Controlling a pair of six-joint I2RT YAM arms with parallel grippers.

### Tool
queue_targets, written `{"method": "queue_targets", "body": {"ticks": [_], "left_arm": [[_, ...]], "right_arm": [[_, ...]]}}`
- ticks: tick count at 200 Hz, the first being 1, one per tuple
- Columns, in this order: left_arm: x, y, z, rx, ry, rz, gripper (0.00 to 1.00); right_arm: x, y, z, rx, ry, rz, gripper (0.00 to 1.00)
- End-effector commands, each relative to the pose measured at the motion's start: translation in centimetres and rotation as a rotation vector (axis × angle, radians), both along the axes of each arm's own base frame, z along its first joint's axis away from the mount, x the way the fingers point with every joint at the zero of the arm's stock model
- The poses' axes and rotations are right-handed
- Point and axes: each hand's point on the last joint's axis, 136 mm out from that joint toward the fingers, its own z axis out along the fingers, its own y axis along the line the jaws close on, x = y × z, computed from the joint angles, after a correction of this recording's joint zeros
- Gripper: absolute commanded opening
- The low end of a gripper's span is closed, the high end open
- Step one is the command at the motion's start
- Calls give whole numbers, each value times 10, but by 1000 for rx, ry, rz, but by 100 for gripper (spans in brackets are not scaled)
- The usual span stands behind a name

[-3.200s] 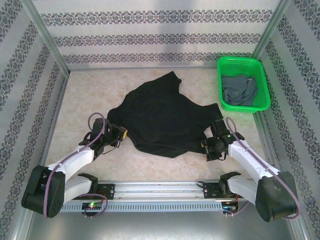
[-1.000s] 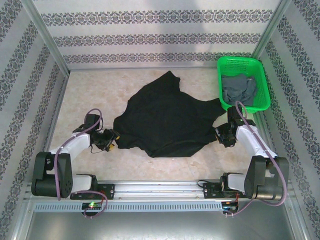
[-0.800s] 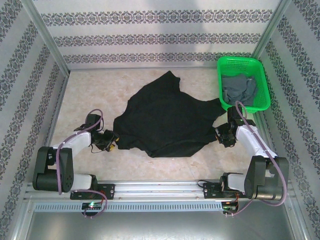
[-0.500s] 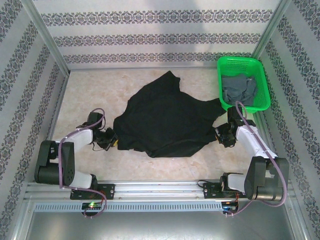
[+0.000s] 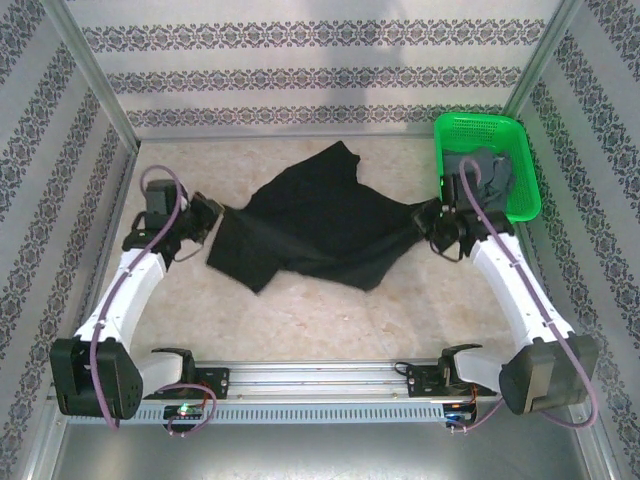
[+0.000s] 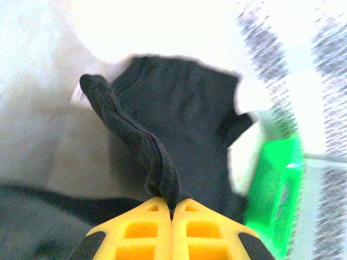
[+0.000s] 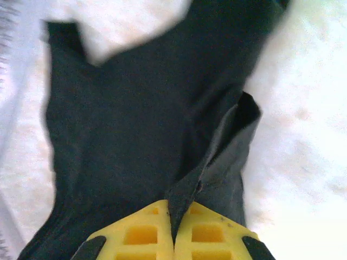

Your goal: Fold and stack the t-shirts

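Black t-shirt [image 5: 320,225], rumpled on surface [image 5: 300,320], edges clamped in closed left tool [image 6: 172,203] and right tool [image 7: 174,208]. Grey t-shirt [image 5: 500,175] in green basket [image 5: 480,118]. Nothing folded or stacked.

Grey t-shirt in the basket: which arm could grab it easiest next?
Probably the right: the right gripper is beside the green basket; the left gripper is far across the table. Both pinch the black t-shirt.
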Motion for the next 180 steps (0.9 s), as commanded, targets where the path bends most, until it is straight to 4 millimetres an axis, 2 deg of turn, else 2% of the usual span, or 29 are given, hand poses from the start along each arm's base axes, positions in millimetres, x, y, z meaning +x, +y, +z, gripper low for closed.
{"method": "queue_targets", "body": {"ticks": [1, 24, 44, 65, 78, 98, 118, 138, 157, 180], "left_arm": [[19, 26, 61, -52, -161, 122, 0], [25, 57, 126, -107, -318, 239, 0], [21, 82, 182, -145, -458, 338, 0], [4, 100, 234, -145, -580, 416, 0], [-14, 109, 262, -136, -645, 467, 0], [-44, 122, 292, -110, -701, 542, 0], [-63, 126, 314, -83, -734, 580, 0], [-55, 124, 324, -93, -731, 555, 0], [-33, 124, 311, -132, -685, 533, 0], [4, 124, 287, -167, -625, 484, 0]], "right_arm": [[35, -1, 65, -44, -169, 21, 0], [65, 5, 136, -17, -327, 50, 0], [75, 6, 188, -9, -447, 62, 0], [66, -1, 230, -14, -563, 40, 0], [52, -8, 249, -22, -634, 20, 0], [24, -21, 274, -45, -752, -32, 0], [1, -32, 285, -56, -806, -75, 0], [0, -30, 287, -41, -808, -57, 0], [19, -20, 277, -3, -763, -17, 0], [55, -2, 264, 46, -722, 36, 0]]}}
